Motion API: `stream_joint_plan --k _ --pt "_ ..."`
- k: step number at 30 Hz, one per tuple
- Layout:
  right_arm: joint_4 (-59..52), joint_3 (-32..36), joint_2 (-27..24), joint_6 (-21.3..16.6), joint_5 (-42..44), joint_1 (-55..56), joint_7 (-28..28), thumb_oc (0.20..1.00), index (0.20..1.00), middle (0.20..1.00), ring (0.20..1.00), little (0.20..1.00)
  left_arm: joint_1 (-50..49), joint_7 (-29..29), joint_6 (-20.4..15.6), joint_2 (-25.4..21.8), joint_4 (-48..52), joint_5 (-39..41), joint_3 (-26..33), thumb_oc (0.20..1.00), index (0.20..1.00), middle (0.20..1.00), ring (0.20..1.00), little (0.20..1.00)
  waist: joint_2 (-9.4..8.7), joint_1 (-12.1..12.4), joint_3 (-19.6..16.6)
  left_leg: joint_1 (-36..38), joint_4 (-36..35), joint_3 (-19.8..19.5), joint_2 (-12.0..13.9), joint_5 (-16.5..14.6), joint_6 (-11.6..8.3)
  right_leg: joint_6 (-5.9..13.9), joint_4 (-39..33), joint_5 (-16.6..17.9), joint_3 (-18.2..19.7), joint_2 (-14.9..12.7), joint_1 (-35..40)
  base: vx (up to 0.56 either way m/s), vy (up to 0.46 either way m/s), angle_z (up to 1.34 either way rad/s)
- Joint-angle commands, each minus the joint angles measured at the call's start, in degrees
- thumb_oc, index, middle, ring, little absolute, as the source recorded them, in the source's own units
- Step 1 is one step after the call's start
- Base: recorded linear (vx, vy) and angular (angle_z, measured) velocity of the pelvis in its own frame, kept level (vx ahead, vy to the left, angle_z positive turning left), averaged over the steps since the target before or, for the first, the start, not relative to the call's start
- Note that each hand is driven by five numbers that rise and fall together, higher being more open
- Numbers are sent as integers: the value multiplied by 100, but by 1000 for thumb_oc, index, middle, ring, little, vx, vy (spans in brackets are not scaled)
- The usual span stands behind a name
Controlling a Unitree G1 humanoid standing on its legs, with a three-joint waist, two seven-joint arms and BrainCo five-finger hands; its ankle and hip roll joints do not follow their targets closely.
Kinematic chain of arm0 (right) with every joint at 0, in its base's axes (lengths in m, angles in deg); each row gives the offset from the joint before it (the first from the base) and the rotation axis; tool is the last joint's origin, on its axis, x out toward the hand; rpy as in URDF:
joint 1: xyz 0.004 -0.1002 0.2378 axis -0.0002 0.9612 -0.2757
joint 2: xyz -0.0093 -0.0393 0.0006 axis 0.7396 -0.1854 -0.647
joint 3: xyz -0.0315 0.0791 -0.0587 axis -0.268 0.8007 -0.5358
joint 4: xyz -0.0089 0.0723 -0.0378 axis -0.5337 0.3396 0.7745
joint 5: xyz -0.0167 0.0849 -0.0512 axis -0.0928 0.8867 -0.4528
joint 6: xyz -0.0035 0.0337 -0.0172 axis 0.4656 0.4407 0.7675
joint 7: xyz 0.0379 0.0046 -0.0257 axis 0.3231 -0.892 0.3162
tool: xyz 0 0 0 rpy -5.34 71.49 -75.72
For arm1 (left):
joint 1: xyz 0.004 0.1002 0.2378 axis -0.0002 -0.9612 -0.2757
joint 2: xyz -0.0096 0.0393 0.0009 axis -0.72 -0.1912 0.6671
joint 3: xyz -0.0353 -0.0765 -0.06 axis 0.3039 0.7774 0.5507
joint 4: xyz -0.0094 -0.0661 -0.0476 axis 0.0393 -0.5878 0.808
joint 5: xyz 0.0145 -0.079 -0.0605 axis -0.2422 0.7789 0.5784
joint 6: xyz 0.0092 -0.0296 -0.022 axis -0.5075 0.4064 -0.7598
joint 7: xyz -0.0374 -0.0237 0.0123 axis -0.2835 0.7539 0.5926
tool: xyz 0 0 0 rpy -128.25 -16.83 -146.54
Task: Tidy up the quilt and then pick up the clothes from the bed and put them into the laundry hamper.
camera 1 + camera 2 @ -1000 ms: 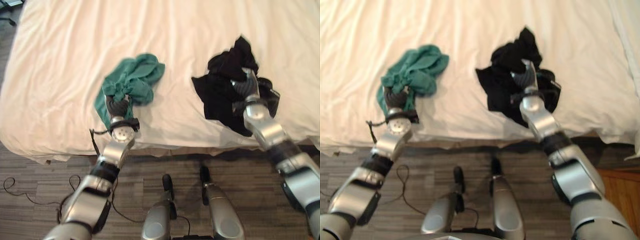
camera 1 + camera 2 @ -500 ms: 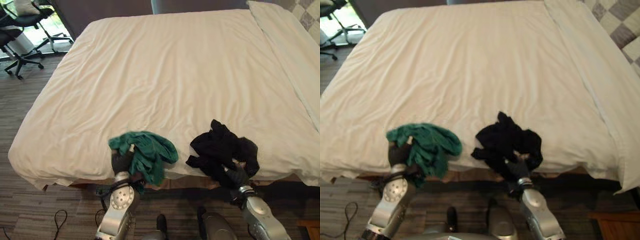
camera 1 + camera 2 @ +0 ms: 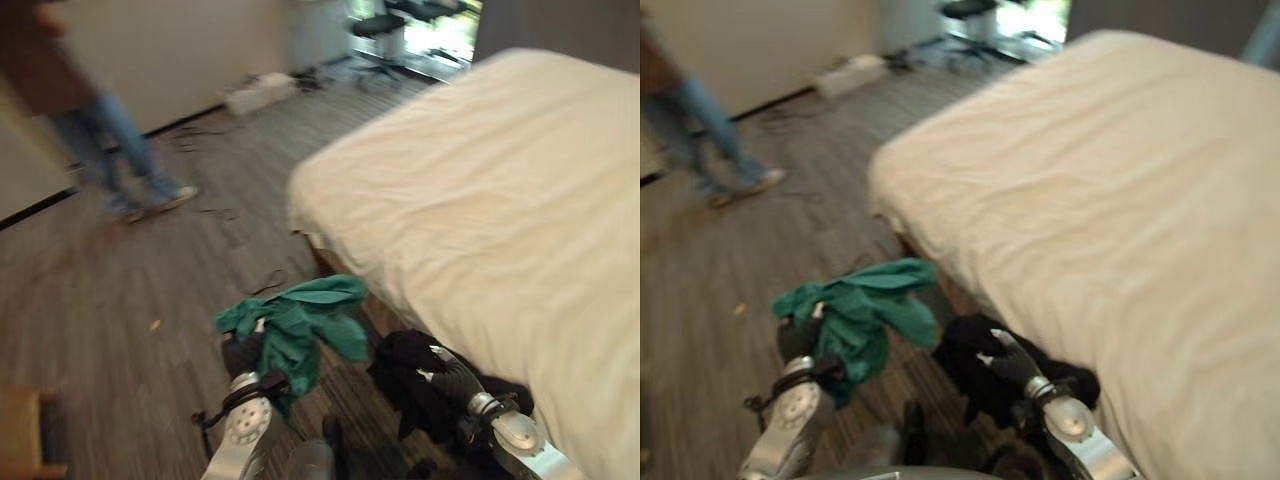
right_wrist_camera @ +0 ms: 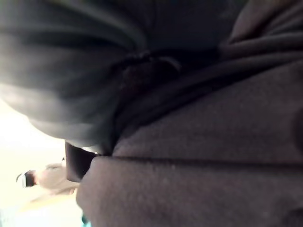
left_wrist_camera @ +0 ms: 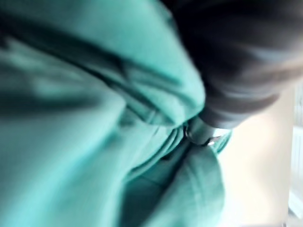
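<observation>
The left hand [image 3: 243, 352] is clutching the green garment [image 3: 300, 325] in its fingers, and the right hand [image 3: 450, 375] is gripping the black garment [image 3: 410, 385]. Both are hanging over the floor [image 3: 150, 300] beside the bed [image 3: 480, 200], probably for carrying to the hamper.

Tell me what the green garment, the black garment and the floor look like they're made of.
Green garment: soft matte woven or knit cloth, going by its limp folds. Black garment: thicker, fleece-like fabric, judging by its dull bunched surface. Floor: grey plank-patterned wood or vinyl.
</observation>
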Motion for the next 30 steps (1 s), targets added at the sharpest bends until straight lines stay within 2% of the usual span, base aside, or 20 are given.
stream_joint_plan --k 1,3,5,6,7,9,10,13,14,17,20,22,23,30 --pt "-205 -33 237 -323 228 -647 -322 200 200 200 200 200 579 360 -361 -363 258 -41 276 200 200 200 200 200 54 77 104 688 -689 -309 343 -324 -203 637 -528 705 1238 245 411 -130 281 186" --pt "-213 -60 289 -186 343 -644 -700 200 200 200 200 200 601 566 -152 -422 306 -1 232 200 200 200 200 200 140 132 53 877 -1180 -228 329 -192 -220 697 -516 763 1046 119 474 -69 247 168" --pt "-54 -164 430 -253 316 -717 -954 200 200 200 200 200 617 688 -59 -442 318 -20 207 200 200 200 200 200 212 241 56 858 -1413 -580 168 -115 -192 741 -386 806 1063 34 514 -12 192 211" --pt "24 -216 482 -320 273 -759 -1003 200 200 200 200 200 603 714 -54 -468 321 -69 195 200 200 200 200 200 228 288 67 854 -1524 -782 114 -87 -172 771 -289 825 1190 26 493 9 48 142" --pt "54 -212 547 -487 186 -720 -1328 200 200 200 200 200 609 1012 -47 -527 297 -27 106 200 200 200 200 200 200 167 73 857 -1679 -1352 -66 -74 -82 794 -346 731 1886 244 294 16 -37 86" --pt "9 -176 511 -614 119 -570 -1458 200 200 200 200 200 646 1205 -88 -561 223 51 20 200 200 200 200 200 168 -19 30 848 -1804 -1808 -201 -59 5 771 -425 581 2507 521 103 2 -64 152" --pt "25 -99 456 -780 138 -427 -1467 200 200 200 200 200 659 1316 -252 -550 148 -9 -124 200 200 200 200 200 136 -210 -19 747 -1841 -2118 -346 23 101 728 -543 635 2982 820 -150 -43 -49 198" --pt "192 94 402 -1101 183 -285 -1344 200 200 200 200 200 690 1246 -321 -538 292 -109 -382 200 200 200 200 200 43 -466 -69 712 -1873 -2616 -618 -31 193 701 -835 701 3831 1271 -348 3 -93 145" --pt "262 144 397 -1178 191 -306 -1278 200 200 200 200 200 736 1181 -353 -473 242 -80 -448 200 200 200 200 200 -3 -512 -133 651 -1873 -2681 -687 -1 203 683 -1033 792 3971 1362 -327 8 -97 90" --pt "358 162 361 -1229 227 -434 -1266 200 200 200 200 200 818 1125 -336 -401 304 -213 -516 200 200 200 200 200 -65 -490 -204 639 -1873 -2645 -713 -10 155 668 -1370 860 4002 1447 -157 15 -72 63" --pt "389 195 360 -1039 342 -579 -1276 200 200 200 200 200 874 922 -80 -312 342 -317 -587 200 200 200 200 200 -91 -524 -266 701 -1873 -2493 -664 -60 72 635 -1654 897 4122 1535 14 98 -28 -23" --pt "331 204 339 -1024 314 -555 -1283 200 200 200 200 200 829 869 -60 -260 303 -313 -586 200 200 200 200 200 -89 -563 -294 722 -1873 -2372 -630 -60 49 603 -1734 902 4198 1580 25 68 2 -13" --pt "1449 1079 942 -96 1512 39 -1127 200 200 200 200 200 1032 3029 1735 215 -1031 926 -610 200 200 200 200 200 88 -777 -359 462 -1873 -2310 -703 195 69 556 -1742 894 4129 1555 -17 39 19 -7" --pt "1303 1183 870 159 1503 109 -1091 200 200 200 200 200 955 2938 1614 272 -1151 881 -691 200 200 200 200 200 107 -744 -341 579 -1845 -2395 -733 175 118 628 -1642 916 4108 1452 -44 53 64 6"
